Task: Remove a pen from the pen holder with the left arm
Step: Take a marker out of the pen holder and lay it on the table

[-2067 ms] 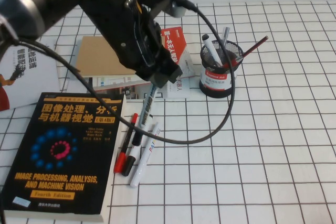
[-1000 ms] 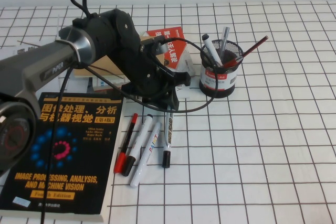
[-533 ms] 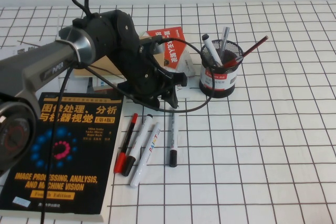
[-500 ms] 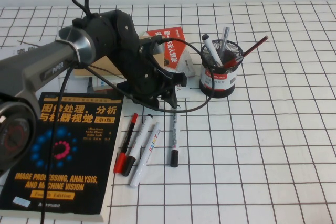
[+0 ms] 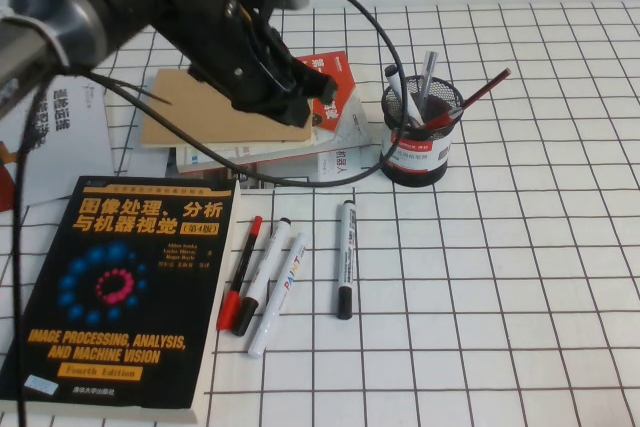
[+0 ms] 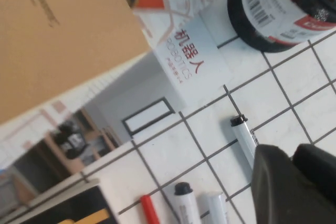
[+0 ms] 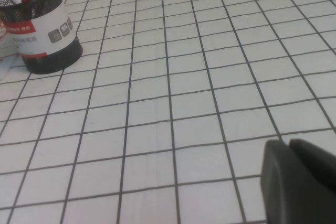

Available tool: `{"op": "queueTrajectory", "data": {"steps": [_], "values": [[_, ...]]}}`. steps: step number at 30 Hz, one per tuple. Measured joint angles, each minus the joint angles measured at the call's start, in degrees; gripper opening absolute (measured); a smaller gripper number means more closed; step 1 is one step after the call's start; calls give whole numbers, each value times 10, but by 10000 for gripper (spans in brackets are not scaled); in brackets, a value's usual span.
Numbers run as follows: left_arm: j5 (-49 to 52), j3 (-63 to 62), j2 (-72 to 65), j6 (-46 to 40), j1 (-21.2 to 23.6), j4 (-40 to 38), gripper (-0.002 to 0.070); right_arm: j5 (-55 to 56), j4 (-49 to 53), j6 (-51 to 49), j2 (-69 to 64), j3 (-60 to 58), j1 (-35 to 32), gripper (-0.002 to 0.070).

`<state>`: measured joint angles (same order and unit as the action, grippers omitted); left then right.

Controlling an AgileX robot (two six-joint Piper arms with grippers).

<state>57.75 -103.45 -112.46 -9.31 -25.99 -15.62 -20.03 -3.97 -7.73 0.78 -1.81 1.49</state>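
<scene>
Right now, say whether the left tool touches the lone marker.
Apart. High view: left tool over the books, marker on the table, well clear; right tool out of view.
</scene>
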Motion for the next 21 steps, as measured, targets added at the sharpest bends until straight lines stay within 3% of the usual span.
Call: {"op": "queueTrajectory", "data": {"steps": [3, 9, 21], "values": [[20, -2, 63, -16, 0, 40, 23, 0, 0, 0, 0, 0, 0, -17], [12, 59, 196, -22, 0, 86, 3, 0, 0, 0, 0, 0, 0, -16], [-253, 475, 508, -22, -24, 62, 1, 0, 0, 0, 0, 0, 0, -17]]}}
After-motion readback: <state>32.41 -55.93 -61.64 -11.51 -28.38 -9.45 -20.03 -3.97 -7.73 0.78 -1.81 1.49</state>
